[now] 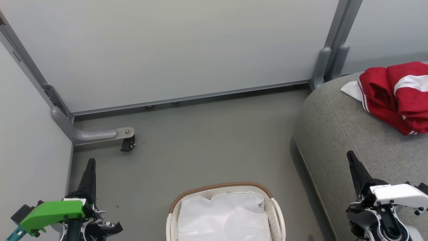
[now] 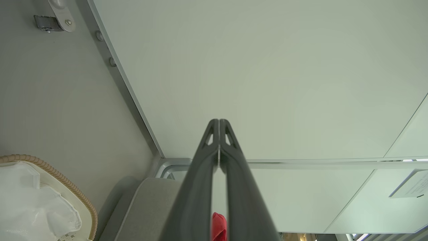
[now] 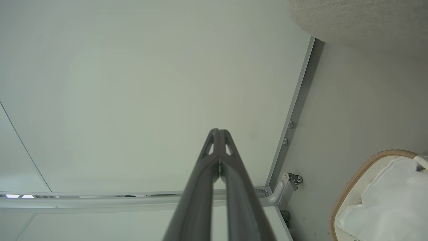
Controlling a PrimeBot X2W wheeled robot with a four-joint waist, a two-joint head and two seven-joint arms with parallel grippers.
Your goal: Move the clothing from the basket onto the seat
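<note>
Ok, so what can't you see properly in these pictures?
Head view: red clothing on the grey seat, cut off by the right edge.
Head view: basket runs off the bottom edge; its white liner hides anything underneath.
Left wrist view: left gripper covers most of the clothing; the wall notice is too small to read.

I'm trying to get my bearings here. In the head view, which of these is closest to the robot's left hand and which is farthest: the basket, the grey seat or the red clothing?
From the left hand:
1. basket: nearest, on the floor just to the hand's right.
2. seat: farther off, over on the right side.
3. clothing: farthest, lying on top of the seat at the far right.
</note>
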